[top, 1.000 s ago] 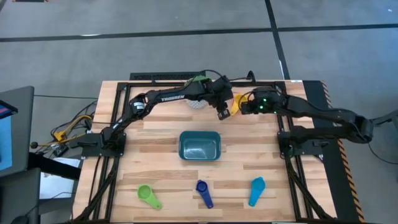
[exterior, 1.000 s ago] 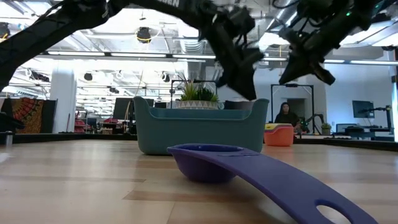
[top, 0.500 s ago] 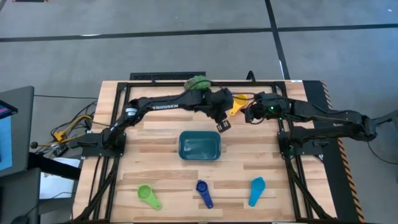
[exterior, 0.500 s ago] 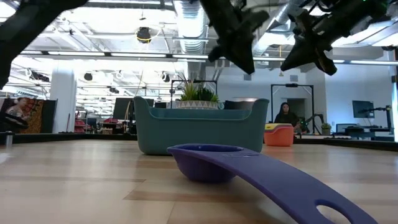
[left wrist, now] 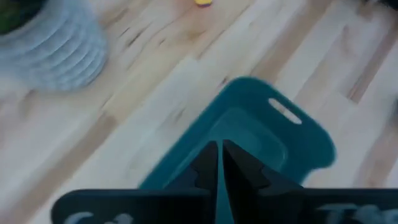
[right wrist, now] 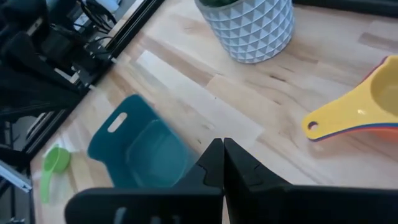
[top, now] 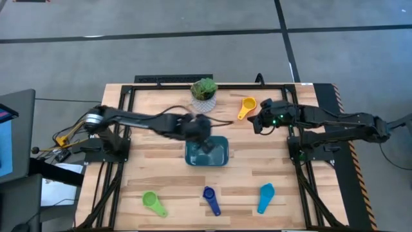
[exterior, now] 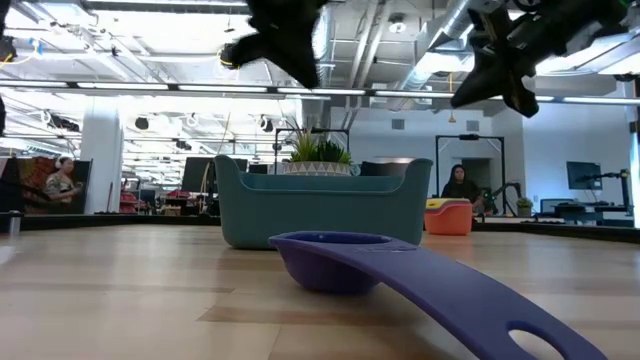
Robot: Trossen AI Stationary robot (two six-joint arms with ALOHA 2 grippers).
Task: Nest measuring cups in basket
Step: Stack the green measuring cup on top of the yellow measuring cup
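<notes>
The dark teal basket (top: 207, 153) stands at the table's middle. A yellow cup (right wrist: 367, 99) sits nested in an orange one near the far edge, beside the white plant pot (top: 204, 93). The green cup (top: 153, 203), dark blue cup (top: 210, 200) and light blue cup (top: 265, 197) lie apart along the near edge. My left gripper (left wrist: 219, 167) hangs shut and empty above the basket (left wrist: 280, 130). My right gripper (right wrist: 222, 158), also shut and empty, hovers near the yellow cup (top: 246, 106), on its near right side. Other cups are not visible.
The white pot with the green plant (right wrist: 249, 22) stands at the far edge behind the basket. In the low view the dark blue cup (exterior: 400, 275) lies close in front of the basket (exterior: 320, 205). Bare wood lies between the basket and the near cups.
My left arm has swung fast from the far edge beside the yellow cup toward the near side and left, and now hangs over the basket. My right gripper has drawn back a little from the yellow cup toward the near side. The cups and basket stayed put.
</notes>
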